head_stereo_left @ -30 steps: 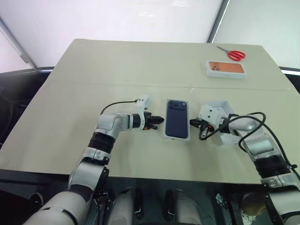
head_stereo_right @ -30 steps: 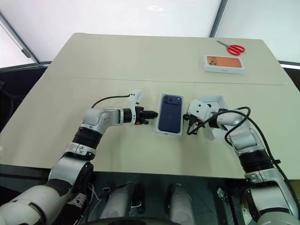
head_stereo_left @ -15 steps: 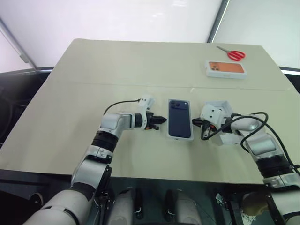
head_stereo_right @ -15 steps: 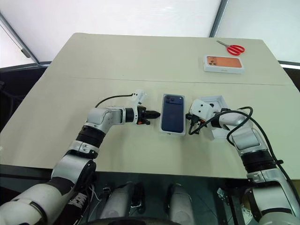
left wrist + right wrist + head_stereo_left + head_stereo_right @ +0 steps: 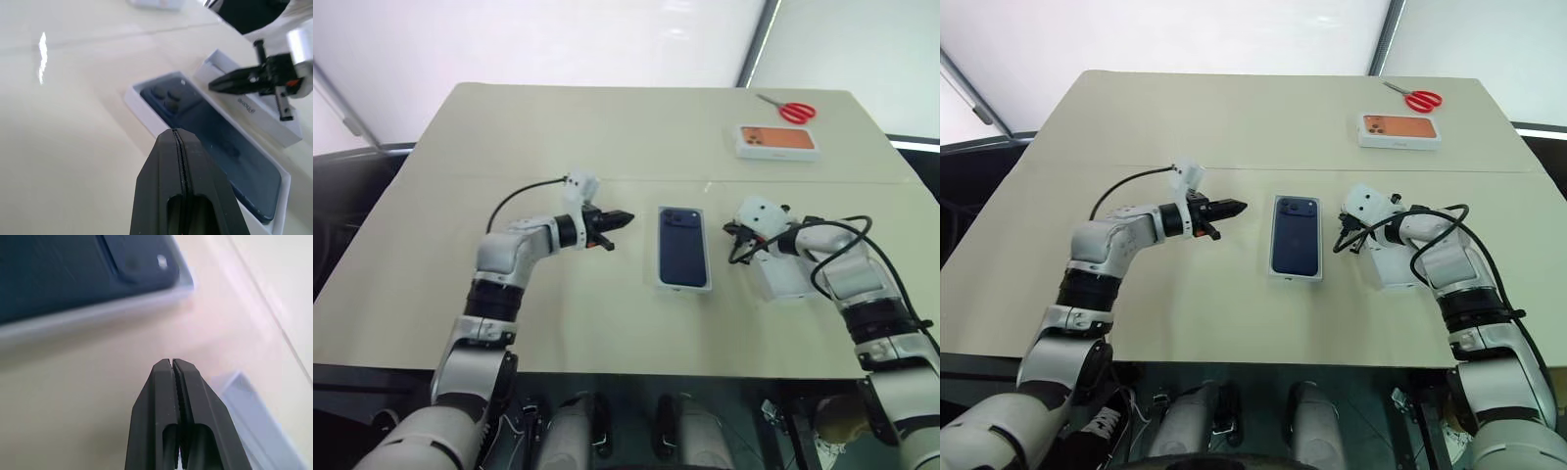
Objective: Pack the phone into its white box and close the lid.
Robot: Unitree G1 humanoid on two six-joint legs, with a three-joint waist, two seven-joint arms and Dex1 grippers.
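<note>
**Phone sits in its box, lid off to the side, both grippers empty**

Your phone (image 5: 1296, 236) lies back-up in the white box (image 5: 1274, 272) near the middle of the table (image 5: 1234, 117), with its camera cluster at the far end. The white rim of the box shows all around the dark blue body, so the phone is inside the tray, not beside it.

The lid (image 5: 1396, 271) is not on the box. It lies on the table to the right of the box, apart from it, and partly under your right arm. In the left wrist view you can see it as a shallow white piece (image 5: 254, 110) just beyond the box, with grey lettering on its side wall.

Your left gripper (image 5: 1230, 207) is off to the left of the box, held above the table and pointing toward the phone. Its two black fingers are pressed together with nothing between them; the left wrist view shows only a thin seam between the fingertips (image 5: 166, 147).

Your right gripper (image 5: 1343, 244) sits in the gap between the box and the lid, pointing toward the box. Its fingers are likewise pressed together and empty, touching neither piece as far as you can tell.

At the far right of the table lie a box with an orange phone picture (image 5: 1399, 129) and, just beyond it, red-handled scissors (image 5: 1415, 98).
</note>
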